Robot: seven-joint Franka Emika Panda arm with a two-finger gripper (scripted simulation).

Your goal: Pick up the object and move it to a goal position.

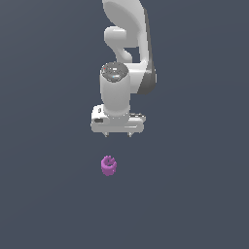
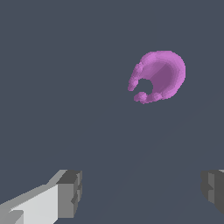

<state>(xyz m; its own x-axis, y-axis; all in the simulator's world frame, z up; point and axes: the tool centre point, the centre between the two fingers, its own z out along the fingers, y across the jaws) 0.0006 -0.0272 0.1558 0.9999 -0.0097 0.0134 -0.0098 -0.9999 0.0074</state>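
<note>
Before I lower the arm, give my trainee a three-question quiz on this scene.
1. True or false: the gripper is holding the mug.
2. The gripper's jaws are: A) shut B) open with nothing between them C) out of view.
3. In the wrist view, does the mug sit between the fingertips or clear of them?

Key: 1 false; 2 B; 3 clear of them, off to one side.

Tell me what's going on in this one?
A simulated Panda arm is going for a small purple mug on a bare grey floor. The gripper is open and empty, above the mug and apart from it. In the wrist view the mug lies off-centre, outside the gap between the fingers. Nothing is grasped yet.
</note>
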